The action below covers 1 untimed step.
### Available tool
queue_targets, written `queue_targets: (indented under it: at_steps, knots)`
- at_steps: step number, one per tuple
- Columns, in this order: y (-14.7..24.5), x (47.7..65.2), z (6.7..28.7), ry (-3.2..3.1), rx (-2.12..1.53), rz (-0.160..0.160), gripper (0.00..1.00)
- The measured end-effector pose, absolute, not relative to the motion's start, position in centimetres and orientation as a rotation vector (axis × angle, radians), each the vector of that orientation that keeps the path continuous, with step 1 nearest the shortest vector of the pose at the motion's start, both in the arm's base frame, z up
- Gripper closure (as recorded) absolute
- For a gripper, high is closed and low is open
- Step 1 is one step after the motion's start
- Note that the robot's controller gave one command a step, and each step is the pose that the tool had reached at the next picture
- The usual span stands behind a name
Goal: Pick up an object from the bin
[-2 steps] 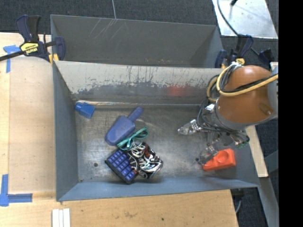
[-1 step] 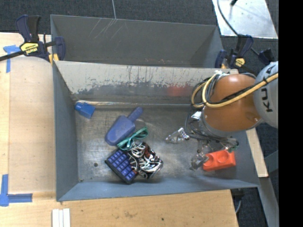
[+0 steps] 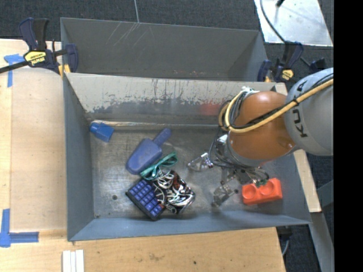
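Blue cap (image 3: pixel 102 131): small and alone at 10 o'clock on the floor of the bin (image 3: pixel 79 169), close to the back wall.
Blue brush (image 3: pixel 145 154): at 9 o'clock from the bin's centre, with its handle pointing to 1 o'clock. A teal piece (image 3: pixel 160 166) touches its lower edge.
Blue keypad (image 3: pixel 144 198): at 7 o'clock, tilted, touching the black-and-white patterned bundle (image 3: pixel 177 190) at its 3 o'clock.
Gripper (image 3: pixel 211 179): low over the floor at 4 o'clock from centre. Its fingers look spread apart with nothing between them, only bare metal.
Orange block (image 3: pixel 262 191): at the gripper's 3 o'clock, just beside it and near the front right corner.
Likely pick: either the patterned bundle at the gripper's 9 o'clock or the orange block. I cannot tell which.
Risk, empty close: closing here would likely grasp nothing, because no thing lies between the fingers.
Risk, nudge: a sideways shift could push the orange block into the corner, where the walls leave little room for a finger.
Risk, tangle: the bundle touches the keypad and the teal piece, so lifting it might drag them along or let it slip.
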State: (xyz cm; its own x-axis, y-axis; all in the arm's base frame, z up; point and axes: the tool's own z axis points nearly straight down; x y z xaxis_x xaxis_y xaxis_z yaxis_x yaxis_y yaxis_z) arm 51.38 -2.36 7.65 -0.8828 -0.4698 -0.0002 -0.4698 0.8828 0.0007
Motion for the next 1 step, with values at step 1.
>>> queue_targets:
  at_steps: [1]
  knots:
    - [-1.54,54.42,7.44,3.039,-0.805,0.000,0.00]
